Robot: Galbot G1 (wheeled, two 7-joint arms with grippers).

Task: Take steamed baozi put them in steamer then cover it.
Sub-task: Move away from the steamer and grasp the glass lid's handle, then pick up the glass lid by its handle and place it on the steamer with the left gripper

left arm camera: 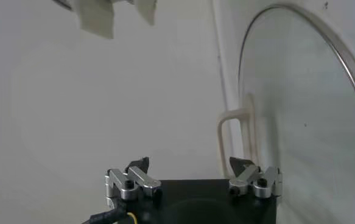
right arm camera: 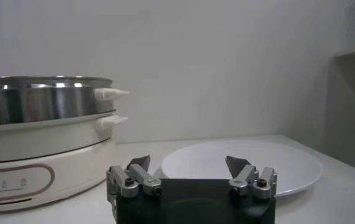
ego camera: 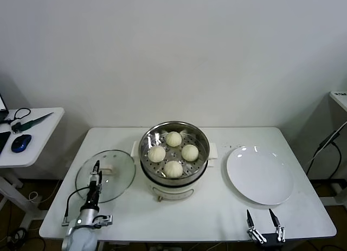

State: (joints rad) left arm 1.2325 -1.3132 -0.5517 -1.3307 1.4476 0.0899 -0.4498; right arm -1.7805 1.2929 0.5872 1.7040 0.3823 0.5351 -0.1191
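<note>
The steamer (ego camera: pixel 172 187) stands at the table's middle, uncovered, with several cream-white baozi (ego camera: pixel 173 168) on its perforated tray. The glass cover (ego camera: pixel 116 180) lies flat on the table to its left, its cream handle (ego camera: pixel 109 166) on top. My left gripper (ego camera: pixel 96 172) hovers low over the cover, open and empty. In the left wrist view the gripper (left arm camera: pixel 189 163) faces the handle (left arm camera: pixel 235 131), which lies just ahead near one finger; the cover (left arm camera: pixel 305 122) fills the side. My right gripper (ego camera: pixel 259 214) is open and empty near the table's front edge, beside the plate.
An empty flat white plate (ego camera: pixel 260 175) lies right of the steamer; the right wrist view shows it (right arm camera: pixel 287 164) ahead of the gripper (right arm camera: pixel 188 161), with the steamer (right arm camera: pixel 37 103) beside it. A side table with a blue mouse (ego camera: pixel 20 142) stands far left.
</note>
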